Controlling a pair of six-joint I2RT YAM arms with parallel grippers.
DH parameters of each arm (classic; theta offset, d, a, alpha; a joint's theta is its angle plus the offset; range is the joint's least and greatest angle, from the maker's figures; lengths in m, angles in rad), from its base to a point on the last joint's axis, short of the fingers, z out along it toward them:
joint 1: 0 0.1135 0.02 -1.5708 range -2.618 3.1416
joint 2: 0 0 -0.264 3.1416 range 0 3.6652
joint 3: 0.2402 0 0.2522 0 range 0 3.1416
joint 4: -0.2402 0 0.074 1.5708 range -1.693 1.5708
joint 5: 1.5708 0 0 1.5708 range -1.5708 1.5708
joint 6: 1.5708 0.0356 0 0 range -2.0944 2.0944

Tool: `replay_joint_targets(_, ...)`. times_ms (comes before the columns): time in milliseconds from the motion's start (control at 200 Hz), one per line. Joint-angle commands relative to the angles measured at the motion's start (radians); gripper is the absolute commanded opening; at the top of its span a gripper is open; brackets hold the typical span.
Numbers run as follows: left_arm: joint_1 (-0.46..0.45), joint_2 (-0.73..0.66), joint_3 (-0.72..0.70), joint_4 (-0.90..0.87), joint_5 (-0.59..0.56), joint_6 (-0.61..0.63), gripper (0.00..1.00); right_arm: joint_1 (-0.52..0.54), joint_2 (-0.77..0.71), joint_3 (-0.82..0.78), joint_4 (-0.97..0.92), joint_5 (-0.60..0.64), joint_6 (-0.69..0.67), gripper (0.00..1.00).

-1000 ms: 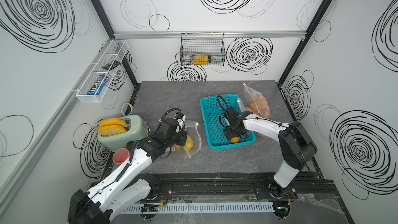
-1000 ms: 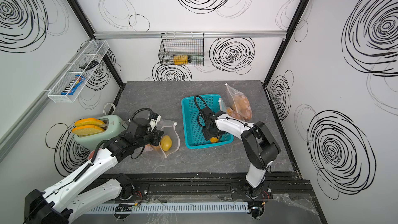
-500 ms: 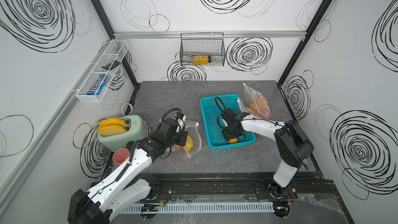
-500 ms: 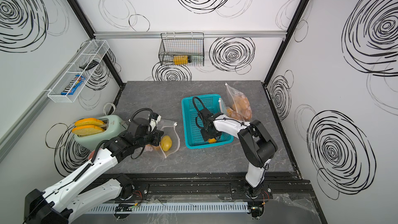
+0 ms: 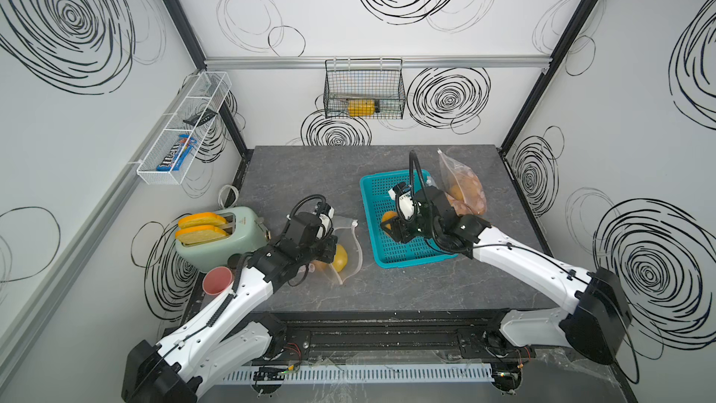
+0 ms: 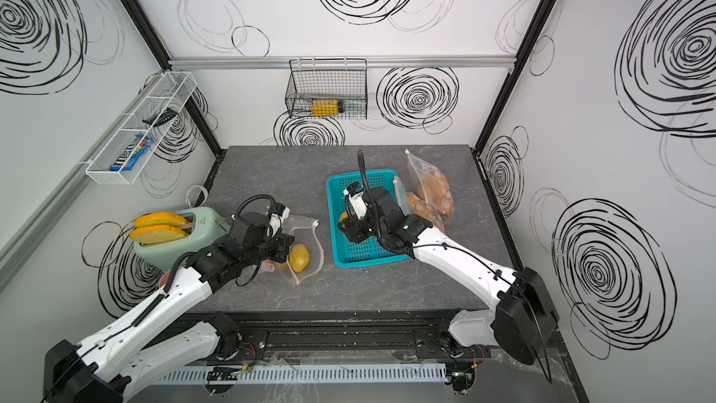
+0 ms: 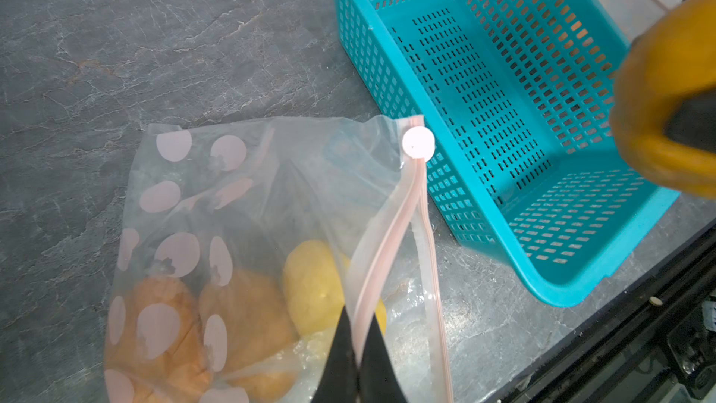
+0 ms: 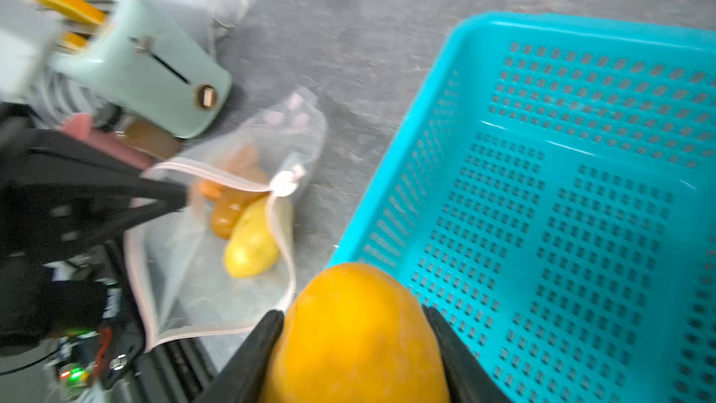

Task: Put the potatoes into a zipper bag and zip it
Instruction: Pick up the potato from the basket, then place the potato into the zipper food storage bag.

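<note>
A clear zipper bag [image 5: 348,244] with pink dots lies open on the grey table, left of the teal basket [image 5: 416,263]. It holds a pale yellow potato [image 7: 314,288] and orange-brown potatoes [image 7: 244,315]. My left gripper [image 7: 356,315] is shut on the bag's pink zipper rim [image 7: 387,219], holding the mouth up. The white slider [image 7: 417,143] sits at the rim's far end. My right gripper [image 8: 352,314] is shut on an orange potato [image 8: 356,335], above the basket's left side [image 5: 388,217]. Otherwise the basket shows no potatoes.
A mint toaster [image 5: 221,234] with two toast slices and a pink cup [image 5: 217,280] stand left of my left arm. A second dotted bag of potatoes [image 5: 463,191] leans behind the basket at the right. On the walls hang a wire basket [image 5: 364,94] and a white rack [image 5: 182,129].
My right gripper has closed on the orange potato and carried it up and left, from the basket's front to its left side. The left arm has stayed still on the bag.
</note>
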Motion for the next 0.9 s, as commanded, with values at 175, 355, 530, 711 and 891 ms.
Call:
replay_joint_targets(175, 0.001, -0.01, -0.003, 0.029, -0.012, -0.01, 0.0, 0.134, 0.118, -0.041, 0.312, -0.119, 0.087, 0.56)
replay_joint_targets(355, 0.003, -0.014, -0.004, 0.034, -0.012, -0.008, 0.0, 0.177, 0.227, 0.002, 0.339, -0.116, 0.114, 0.55)
replay_joint_targets(530, 0.004, -0.014, -0.003, 0.033, -0.004, -0.007, 0.0, 0.195, 0.315, 0.055, 0.381, -0.06, 0.188, 0.56)
replay_joint_targets(711, 0.014, -0.01, -0.003, 0.039, 0.015, -0.003, 0.0, 0.224, 0.413, 0.13, 0.375, 0.074, 0.286, 0.59)
replay_joint_targets(891, 0.015, -0.011, -0.004, 0.042, 0.023, -0.002, 0.0, 0.227, 0.472, 0.173, 0.394, 0.144, 0.412, 0.64)
